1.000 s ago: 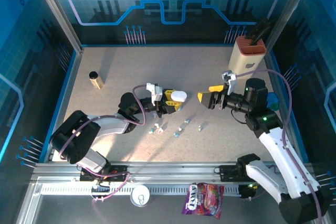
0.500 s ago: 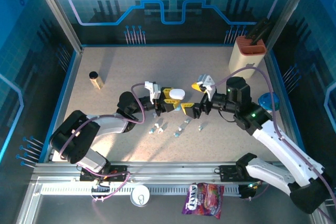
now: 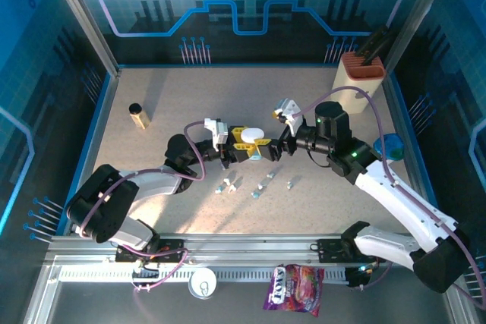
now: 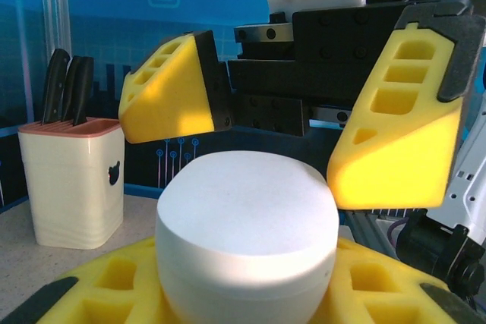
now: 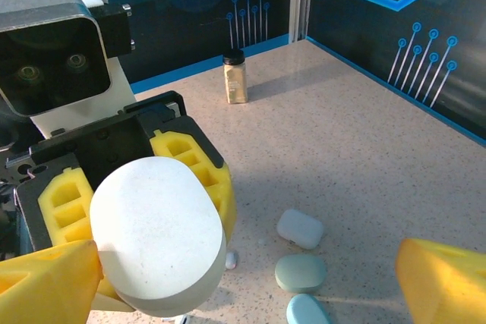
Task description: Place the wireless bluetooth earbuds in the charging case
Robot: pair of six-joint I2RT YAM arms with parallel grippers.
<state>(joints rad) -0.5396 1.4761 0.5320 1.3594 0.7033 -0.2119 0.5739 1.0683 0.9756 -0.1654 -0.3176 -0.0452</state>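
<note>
My left gripper (image 3: 247,145) (image 4: 247,282) is shut on a white oval charging case (image 3: 256,136) (image 4: 247,225) (image 5: 156,240), its lid closed, held above the table's middle. My right gripper (image 3: 267,149) (image 5: 243,275) stands open right in front of it. Its yellow fingers (image 4: 395,119) flank the case's far end without touching it. Several tiny earbuds (image 3: 260,187) lie scattered on the table just below the two grippers. One earbud (image 5: 230,259) peeks out beside the held case.
Three more cases lie on the table under the right gripper: white (image 5: 300,228), pale green (image 5: 301,272), blue (image 5: 307,310). A knife block (image 3: 361,80) (image 4: 72,180) stands back right, a spice jar (image 3: 137,115) (image 5: 235,77) back left, a blue dish (image 3: 391,146) at the right edge.
My right arm has swung left, so its fingers now flank the held case, and its jaws have spread a little wider. The left gripper keeps its hold, shifted slightly left.
</note>
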